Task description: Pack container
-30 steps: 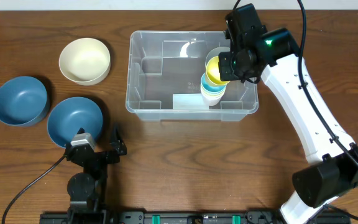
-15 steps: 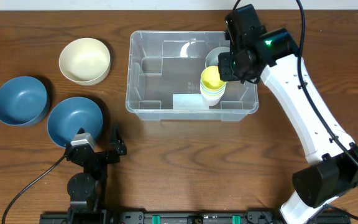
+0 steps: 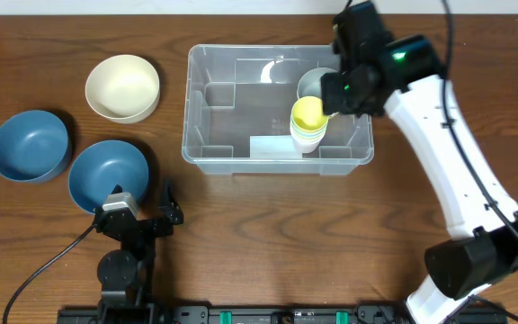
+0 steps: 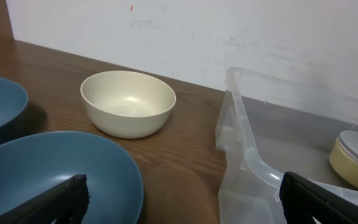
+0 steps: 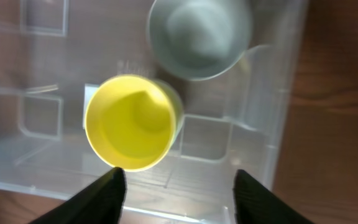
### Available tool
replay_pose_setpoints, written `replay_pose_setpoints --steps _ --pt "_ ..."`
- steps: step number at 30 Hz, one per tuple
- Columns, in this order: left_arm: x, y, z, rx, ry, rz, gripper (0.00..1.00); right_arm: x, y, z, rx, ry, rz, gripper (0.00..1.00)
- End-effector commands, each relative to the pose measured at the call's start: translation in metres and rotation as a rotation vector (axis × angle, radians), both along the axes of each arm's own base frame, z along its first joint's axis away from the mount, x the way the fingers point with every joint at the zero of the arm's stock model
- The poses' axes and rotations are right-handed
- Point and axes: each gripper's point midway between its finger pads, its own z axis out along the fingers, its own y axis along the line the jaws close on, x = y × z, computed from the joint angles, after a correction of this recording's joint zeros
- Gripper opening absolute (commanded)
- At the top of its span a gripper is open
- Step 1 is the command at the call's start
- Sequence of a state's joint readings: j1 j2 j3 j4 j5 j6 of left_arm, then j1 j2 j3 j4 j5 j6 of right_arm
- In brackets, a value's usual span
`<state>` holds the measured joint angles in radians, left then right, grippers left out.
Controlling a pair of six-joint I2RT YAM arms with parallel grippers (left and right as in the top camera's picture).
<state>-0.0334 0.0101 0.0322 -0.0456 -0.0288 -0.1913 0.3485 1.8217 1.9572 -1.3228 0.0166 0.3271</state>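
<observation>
Packed in container (image 3: 200,90): yellow cup stack (image 3: 308,115), grey cup (image 3: 311,84). Left to pack: cream bowl (image 3: 122,86), two blue bowls (image 3: 30,145) (image 3: 108,173). Gripping nothing: right gripper (image 5: 180,186) jaws apart over stack, left gripper (image 3: 144,200) wide open.

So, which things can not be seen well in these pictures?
Overhead: the right gripper fingers, hidden under its own wrist housing.
Overhead and right wrist: the stacked cups under the yellow cup; it covers them, so their number is unclear.
Left wrist: the nearer blue bowl, cut off by the bottom edge.
</observation>
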Motion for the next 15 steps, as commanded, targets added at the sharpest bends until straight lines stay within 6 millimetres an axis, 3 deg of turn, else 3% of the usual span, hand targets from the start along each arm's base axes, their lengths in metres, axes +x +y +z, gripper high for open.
replay_pose_setpoints --steps 1,5,10,15 --pt "0.0 0.001 -0.019 -0.007 0.047 0.007 0.98 0.005 -0.041 0.047 0.023 -0.102 -0.1 0.65" --pt "0.0 0.001 -0.019 -0.007 0.047 0.007 0.98 0.0 -0.091 0.062 0.018 -0.112 -0.221 0.79" --pt "0.0 0.001 -0.019 -0.007 0.047 0.007 0.98 -0.012 -0.153 0.06 -0.001 -0.071 -0.382 0.98" --pt "0.0 0.001 -0.019 -0.007 0.047 0.007 0.98 -0.024 -0.201 0.056 -0.008 -0.04 -0.512 0.99"
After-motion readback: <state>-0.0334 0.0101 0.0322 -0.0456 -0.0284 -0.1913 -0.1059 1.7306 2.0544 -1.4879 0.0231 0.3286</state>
